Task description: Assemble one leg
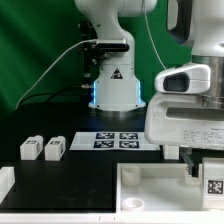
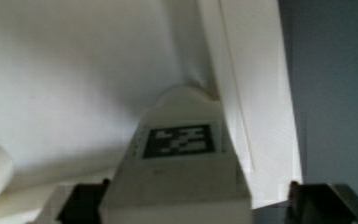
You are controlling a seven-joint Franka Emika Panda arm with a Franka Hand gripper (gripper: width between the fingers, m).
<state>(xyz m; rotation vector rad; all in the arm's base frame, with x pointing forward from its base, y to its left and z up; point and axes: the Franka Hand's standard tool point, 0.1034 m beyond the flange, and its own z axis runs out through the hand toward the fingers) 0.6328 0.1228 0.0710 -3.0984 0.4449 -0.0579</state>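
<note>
Item 1, nearest: the gripper (image 1: 203, 168), low at the exterior view's right, over the large white tray-shaped piece (image 1: 150, 190). In the wrist view the 2 fingers (image 2: 87, 200) stand on either side of a leg (image 2: 179, 165), with a clear gap at the right one; they appear open around it, tag face toward the camera. In the exterior view this leg shows only as a tagged block below the hand.

Item 2: the tray-shaped piece, lying on the black tabletop (image 1: 60, 175). Its white wall and an inner corner fill the wrist view behind the leg, so the leg is at or just beside that corner; whether it touches cannot be told.

Item 3: 2 loose legs (image 1: 42, 148), side by side at the exterior view's left, well apart from the gripper.

Item 4: the marker board (image 1: 112, 140), 4 tags, flat near the arm's base (image 1: 115, 90).

Step in hand, by judgement: gripping the leg at or just beside the tray piece's corner, to turn it. The next move likely calls for closing the fingers on the leg, keeping it upright, aligned with the corner fitting, then pressing or turning it home without shifting the tray.
</note>
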